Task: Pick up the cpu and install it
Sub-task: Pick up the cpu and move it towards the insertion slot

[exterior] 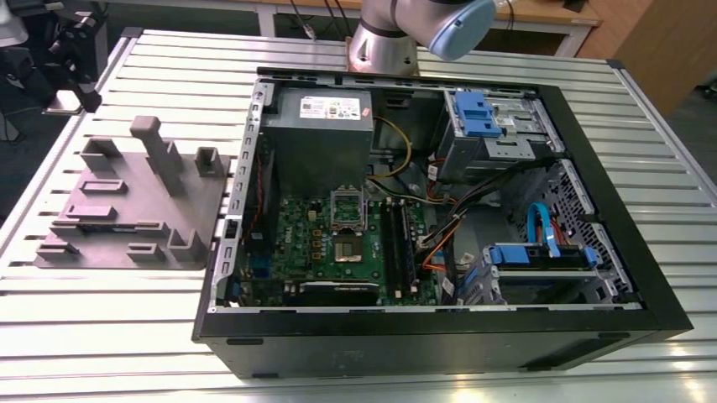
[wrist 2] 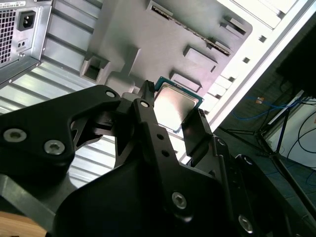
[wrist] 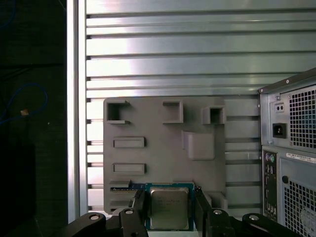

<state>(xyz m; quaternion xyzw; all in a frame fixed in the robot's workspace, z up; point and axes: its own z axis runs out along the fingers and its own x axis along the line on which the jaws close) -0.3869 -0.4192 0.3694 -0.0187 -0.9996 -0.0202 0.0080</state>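
One cpu [wrist: 169,210], one claw [wrist: 169,198], one computer case [exterior: 448,344], one grey plate [exterior: 123,197], one slatted table [exterior: 101,336].

In the exterior view, upright blocks [exterior: 151,147] crowd the grey plate [exterior: 123,210] at the computer case's [exterior: 448,336] nine o'clock. The slatted table [exterior: 101,311] at the plate's six o'clock lies free.

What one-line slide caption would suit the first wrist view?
Gripper shut on the cpu, with the grey fixture plate and computer case beyond.
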